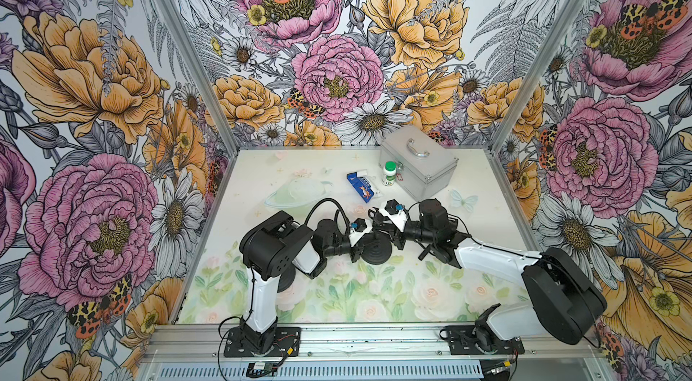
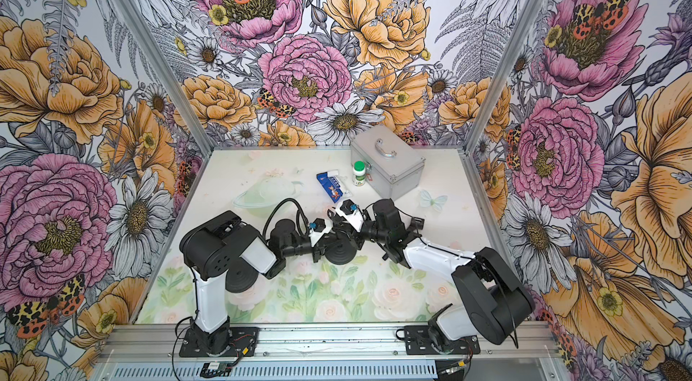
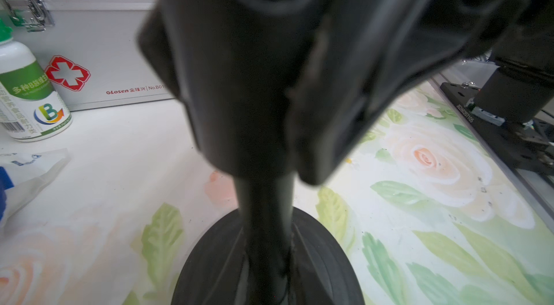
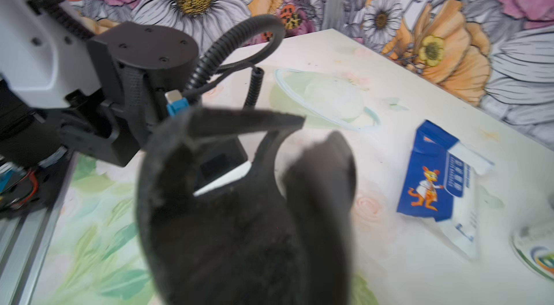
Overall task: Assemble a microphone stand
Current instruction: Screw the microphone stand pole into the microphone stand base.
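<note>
My left gripper (image 1: 365, 246) is clenched at the pole (image 3: 266, 213), which stands on the round base (image 1: 376, 256) at the centre of a top view. Whether my right gripper (image 1: 382, 235) grips the clip (image 4: 239, 213), I cannot tell. I should keep the pole upright and press the clip straight down.

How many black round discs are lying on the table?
2. One black round disc stands at mid-table, where the two arms meet; the other lies nearer the front, partly under the left arm. The arms may hide more.

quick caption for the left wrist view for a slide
Close-up of the black stand pole rising from its round base on the floral table, vitamin bottle and first-aid case behind.
</note>
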Available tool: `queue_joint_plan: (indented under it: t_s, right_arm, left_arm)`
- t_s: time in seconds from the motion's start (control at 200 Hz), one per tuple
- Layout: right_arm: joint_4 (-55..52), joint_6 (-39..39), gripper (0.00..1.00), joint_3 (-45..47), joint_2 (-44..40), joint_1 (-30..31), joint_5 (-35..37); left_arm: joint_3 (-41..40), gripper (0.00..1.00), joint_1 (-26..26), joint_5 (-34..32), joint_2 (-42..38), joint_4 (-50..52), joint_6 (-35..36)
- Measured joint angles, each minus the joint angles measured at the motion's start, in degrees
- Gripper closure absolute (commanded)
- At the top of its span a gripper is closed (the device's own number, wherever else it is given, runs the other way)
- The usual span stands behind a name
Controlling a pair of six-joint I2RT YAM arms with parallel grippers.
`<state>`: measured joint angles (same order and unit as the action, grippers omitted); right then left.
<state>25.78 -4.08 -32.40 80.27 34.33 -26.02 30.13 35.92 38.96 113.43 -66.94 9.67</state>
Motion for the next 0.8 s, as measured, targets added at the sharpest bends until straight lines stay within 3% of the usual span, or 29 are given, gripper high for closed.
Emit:
queue_joint_plan:
  t_s: [0.11,0.2,0.26,0.315,0.43,0.63,0.801]
  right_arm:
    - [10.2,8.5,1.00,6.6,-2.2,8.2,20.6]
    - [14.1,10.4,1.00,8.7,-2.2,12.4,29.8]
    - [14.8,10.6,0.79,9.0,-2.2,13.3,32.2]
    - [14.9,10.1,0.68,9.0,-2.2,13.3,32.2]
    - [13.5,6.1,0.58,9.1,-2.3,11.8,27.4]
    - [5.9,0.9,0.57,7.1,-2.6,-0.8,1.9]
    - [-1.9,-3.1,0.57,0.1,-1.5,-5.6,-11.6]
  left_arm:
    - [0.1,0.78,0.1,0.1,0.0,0.1,0.4]
    - [0.2,0.79,0.2,0.1,0.0,0.3,0.8]
    - [0.4,0.80,0.2,0.1,0.0,0.5,0.9]
    - [0.6,0.81,0.2,0.1,0.0,0.7,1.3]
    - [0.6,0.82,0.3,0.3,0.0,0.9,1.3]
    - [0.6,0.82,0.3,0.3,0.0,0.9,1.2]
    - [0.6,0.82,0.3,0.3,0.0,0.9,1.2]
